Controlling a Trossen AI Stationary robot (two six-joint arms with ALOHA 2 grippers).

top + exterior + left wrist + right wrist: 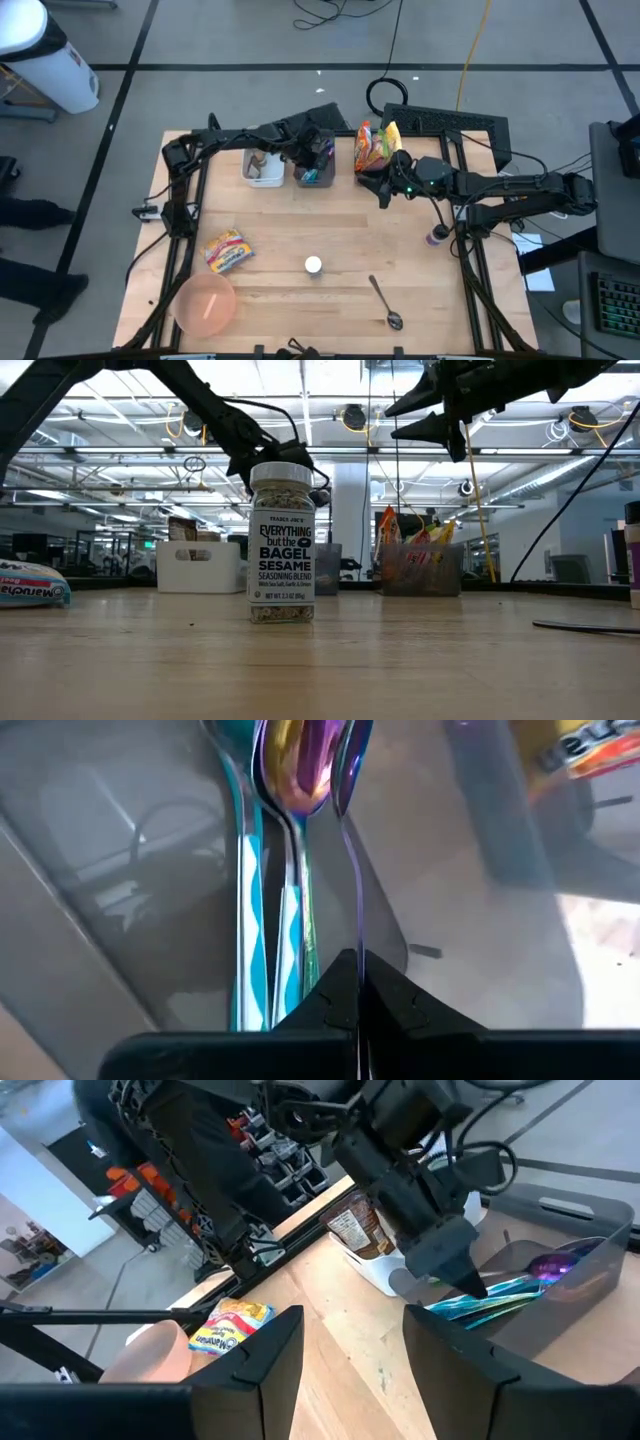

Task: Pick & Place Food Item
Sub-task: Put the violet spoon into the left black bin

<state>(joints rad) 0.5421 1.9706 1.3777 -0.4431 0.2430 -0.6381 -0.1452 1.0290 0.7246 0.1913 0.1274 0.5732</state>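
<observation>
My left gripper (316,158) reaches down into the grey bin (316,174) at the table's far side, shut on a thin iridescent utensil (350,870). Beside it in the bin lie teal-handled utensils (248,910) and an iridescent spoon (296,760). My right gripper (384,190) hovers open above the table, just near of the bin of snack bags (374,148), with nothing between its fingers (270,1355). A seasoning jar (281,543) stands upright mid-table. A yellow noodle packet (228,250) lies flat at the left. My left gripper pinches the utensil's thin handle (357,945) between its two fingertips, edge-on, with the fingers along the handle. It comes from above, slanting down into the bin (478,1285). The utensil's far end lies among the other utensils in the bin.
A white bin (263,166) holding a brown packet stands left of the grey one. A pink bowl (205,303) sits at the near left, a metal spoon (384,303) lies at the near right, and a small purple object (437,237) rests by the right edge.
</observation>
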